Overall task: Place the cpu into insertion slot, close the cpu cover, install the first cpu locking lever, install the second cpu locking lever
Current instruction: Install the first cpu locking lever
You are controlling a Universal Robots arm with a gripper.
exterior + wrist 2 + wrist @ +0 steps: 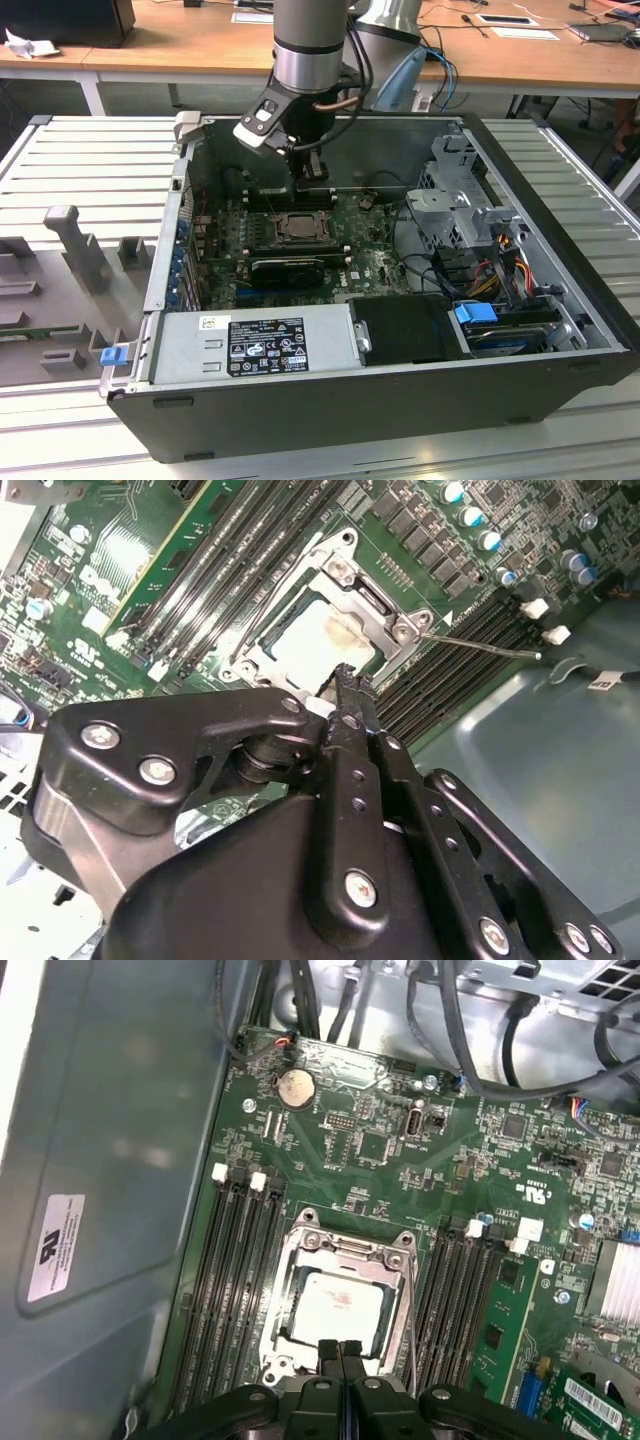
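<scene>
Cpu [338, 1305] seated in insertion slot [280, 232], mid-board; cpu cover [350, 1250] down around it. Gripper [340, 1345] just above slot's edge, fingers pressed together, holding nothing (tip close to cover). Beyond, toward far case wall: thin locking lever [480, 646] sticks out across memory slots [450, 675], looks unlatched.

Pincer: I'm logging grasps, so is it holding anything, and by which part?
Nothing visibly held: the pincer is shut, tips together, at the edge of the metal cover over the chip.
</scene>
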